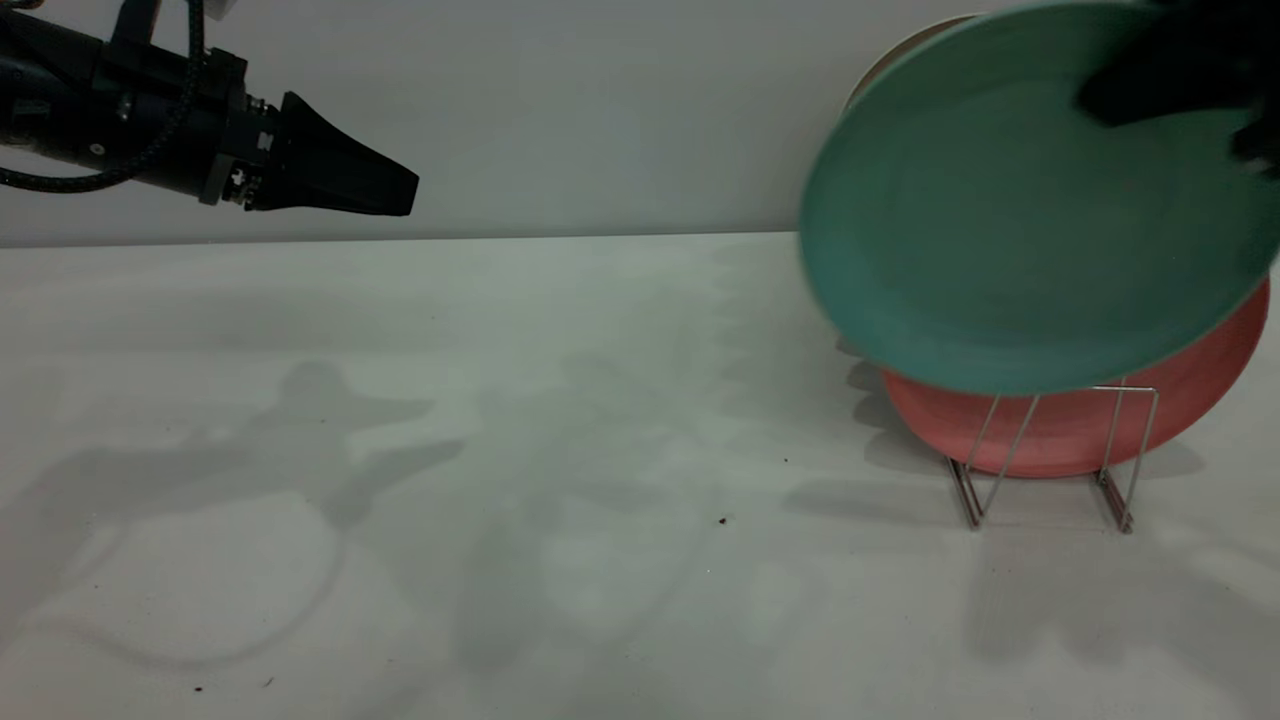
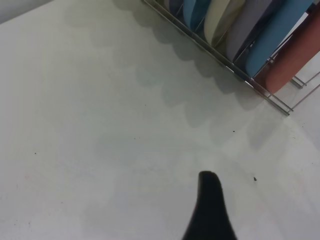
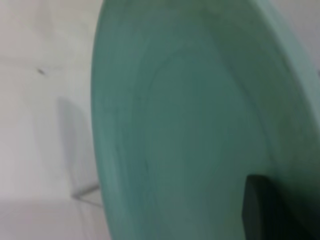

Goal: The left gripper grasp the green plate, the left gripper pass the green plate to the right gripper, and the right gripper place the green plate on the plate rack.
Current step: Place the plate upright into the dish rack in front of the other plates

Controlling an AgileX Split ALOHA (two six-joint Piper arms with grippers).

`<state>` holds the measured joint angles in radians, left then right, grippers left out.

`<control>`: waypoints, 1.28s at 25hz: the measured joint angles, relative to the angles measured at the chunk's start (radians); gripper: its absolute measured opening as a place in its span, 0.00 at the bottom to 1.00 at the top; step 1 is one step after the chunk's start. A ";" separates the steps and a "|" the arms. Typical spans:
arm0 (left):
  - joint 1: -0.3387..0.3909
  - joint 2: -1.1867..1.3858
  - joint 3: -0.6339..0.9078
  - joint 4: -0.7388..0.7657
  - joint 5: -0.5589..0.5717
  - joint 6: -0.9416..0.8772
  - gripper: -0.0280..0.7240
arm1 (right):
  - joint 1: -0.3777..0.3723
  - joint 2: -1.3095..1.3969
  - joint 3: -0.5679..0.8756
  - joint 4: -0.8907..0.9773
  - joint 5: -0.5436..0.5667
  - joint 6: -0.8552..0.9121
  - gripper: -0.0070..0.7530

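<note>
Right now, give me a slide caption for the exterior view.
Right tool holds the green plate tilted above the plate rack, in front of a pink plate; left tool hangs clear.

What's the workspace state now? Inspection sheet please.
Surface: white table, a few dark specks.
Job's things: round teal-green plate held tilted above thin silver wire rack, not yet slotted.
Clutter: salmon-pink plate behind the rack's empty front slot; blue and cream plates behind it.
Grippers: right gripper shut on the plate's upper rim; left gripper raised at left, open, empty.
Cables: braided black loop on left arm.
Surroundings: plain grey wall.
</note>
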<state>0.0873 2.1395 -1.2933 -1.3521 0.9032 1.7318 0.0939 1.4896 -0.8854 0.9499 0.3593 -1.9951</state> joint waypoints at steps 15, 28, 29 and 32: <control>0.000 0.000 0.000 0.000 0.000 -0.001 0.82 | -0.057 0.052 -0.020 0.000 0.037 -0.067 0.15; 0.000 0.000 0.000 0.000 0.000 -0.001 0.82 | -0.057 0.106 -0.025 -0.002 0.021 -0.105 0.16; 0.000 0.000 0.000 0.000 0.000 -0.001 0.82 | -0.057 0.106 -0.025 -0.002 0.021 -0.105 0.16; 0.000 0.000 0.000 0.000 0.000 -0.001 0.82 | -0.057 0.106 -0.025 -0.001 0.022 -0.105 0.17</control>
<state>0.0873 2.1395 -1.2933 -1.3522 0.9032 1.7308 0.0365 1.5959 -0.9103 0.9487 0.3816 -2.1005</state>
